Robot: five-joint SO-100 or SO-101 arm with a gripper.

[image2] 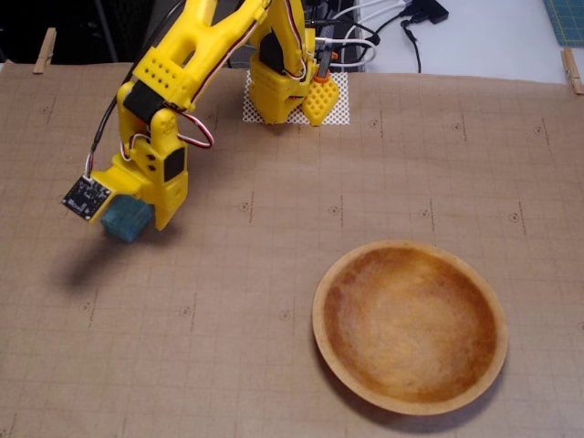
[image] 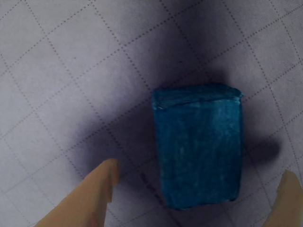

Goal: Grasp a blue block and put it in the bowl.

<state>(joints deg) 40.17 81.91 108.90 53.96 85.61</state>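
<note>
One blue block (image2: 126,222) is sitting on the bench (image2: 274,274), at the left side of the fixed view, well apart from the one wooden bowl (image2: 410,326), which is lying at the lower right with nothing showing inside it. One yellow arm (image2: 178,68) is reaching from its base (image2: 283,87) at the top of the fixed view down to the left, with the tool (image2: 132,219) hanging right over the block and partly covering it. In the wrist view the block (image: 198,146) is resting on gridded paper (image: 57,94), and two fingertips are showing at the bottom edge, one (image: 97,194) left of the block and one (image: 289,198) at the right corner; the tool (image: 199,189) is standing spread, with visible gaps to the block on both sides, so it is straddling the block without pinching it. A shadow is falling across the paper around the block. One small circuit board (image2: 87,198) is sticking out from the tool's left side in the fixed view. Several cables (image2: 383,27) are running along the top behind the base.
</note>
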